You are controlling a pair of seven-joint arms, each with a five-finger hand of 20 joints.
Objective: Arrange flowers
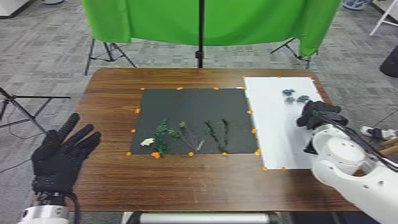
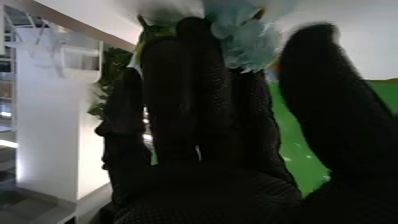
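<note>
Several green sprigs (image 1: 162, 134) lay on a dark grey mat (image 1: 187, 107) in the head view; the left black-gloved hand (image 1: 59, 157) was spread, the right black-gloved hand (image 1: 320, 114) blocked part of a white sheet (image 1: 277, 125). In the right wrist view, straight fingers (image 2: 209, 82) met pale-blue petals (image 2: 249, 47), thumb apart.

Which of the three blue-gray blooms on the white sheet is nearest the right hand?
The rightmost bloom, close to the right hand; the upper bloom and lower-left bloom both lie farther left.
</note>
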